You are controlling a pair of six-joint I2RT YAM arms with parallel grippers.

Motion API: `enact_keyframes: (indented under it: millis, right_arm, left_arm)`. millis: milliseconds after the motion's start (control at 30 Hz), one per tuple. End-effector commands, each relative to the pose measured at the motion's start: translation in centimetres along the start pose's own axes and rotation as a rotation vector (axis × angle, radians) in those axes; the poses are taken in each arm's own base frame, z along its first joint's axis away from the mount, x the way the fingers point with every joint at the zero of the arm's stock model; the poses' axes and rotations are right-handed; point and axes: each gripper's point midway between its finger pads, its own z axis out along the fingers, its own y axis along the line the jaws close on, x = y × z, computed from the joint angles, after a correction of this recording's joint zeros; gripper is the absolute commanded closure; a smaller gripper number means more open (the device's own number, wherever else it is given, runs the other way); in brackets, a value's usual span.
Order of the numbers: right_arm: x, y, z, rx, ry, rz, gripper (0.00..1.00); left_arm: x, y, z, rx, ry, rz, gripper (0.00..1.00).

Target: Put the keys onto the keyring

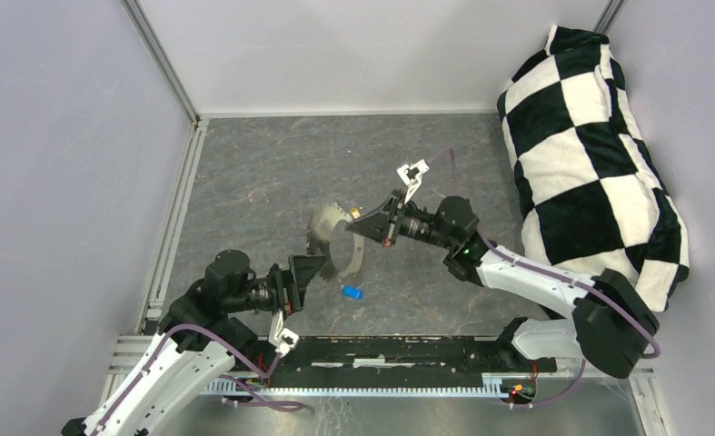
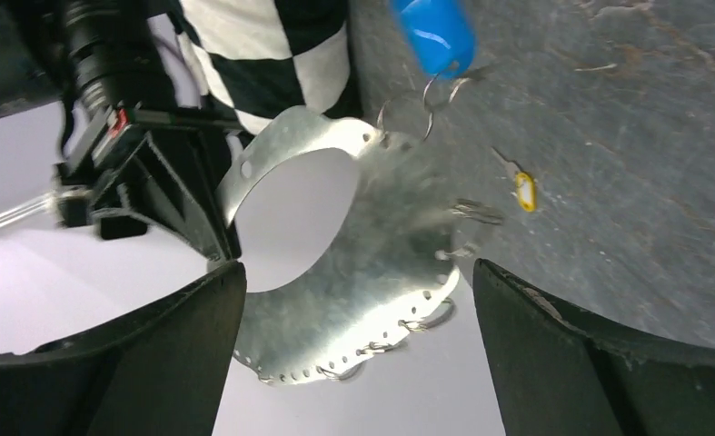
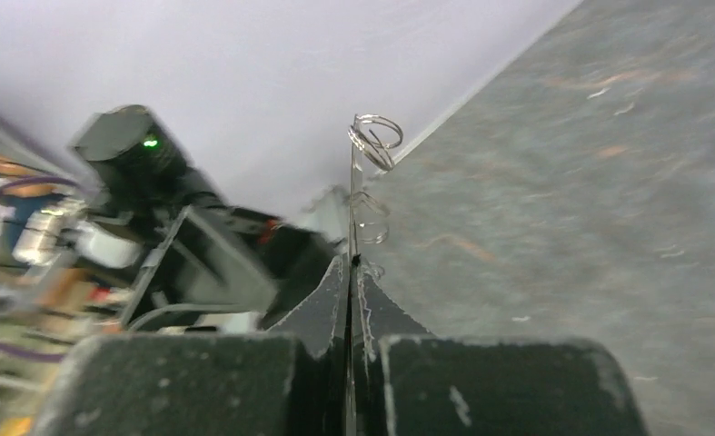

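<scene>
One key lies loose on the grey table [image 1: 244, 163], the other is on the keyring [image 1: 324, 229]. The blue key [image 1: 352, 292] hangs just ahead of the left gripper [image 1: 315, 272], from a wire ring at the lower end of the keyring. The gold key [image 2: 523, 191] lies flat on the table on the far side of the keyring, close to the tip of the right gripper [image 1: 361, 227].

The keyring is a thin silvery band bent into an arc, standing on edge between the two grippers. Small holes run along its rim, and several little wire rings [image 2: 431, 318] hang from them.

The right gripper is clamped on the keyring. In its own wrist view the fingers [image 3: 399, 318] press together with the metal edge-on between them, and wire loops rise above the tips. The left gripper is spread wide. Its fingers [image 2: 172, 345] stand well apart, one on either side of the keyring, and touch nothing. Whether the lower edge of the keyring touches the table I cannot tell.

One black-and-white checkered cushion [image 1: 599, 163] lies along the right wall, well apart from the keys.
</scene>
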Motion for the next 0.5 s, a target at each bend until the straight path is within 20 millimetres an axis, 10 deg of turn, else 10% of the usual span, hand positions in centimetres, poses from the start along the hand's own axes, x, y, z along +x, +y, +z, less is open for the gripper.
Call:
enact_keyframes:
  millis: [0,233,467]
  right_arm:
    - [-3.5,-0.2,-0.5,0.097,0.062,-0.416,1.00]
    - [-4.3,0.6,-3.0,0.082,0.132,-0.820,1.00]
    - [-2.5,2.1,-4.6,-0.037,0.154,-0.943,1.00]
  left_arm:
    - [-0.7,-0.6,-1.1,0.057,0.001,0.046,0.00]
    - [-0.6,0.6,-2.1,0.008,0.006,-0.365,0.00]
    - [1.6,8.6,-2.5,-0.236,-0.061,-1.133,0.00]
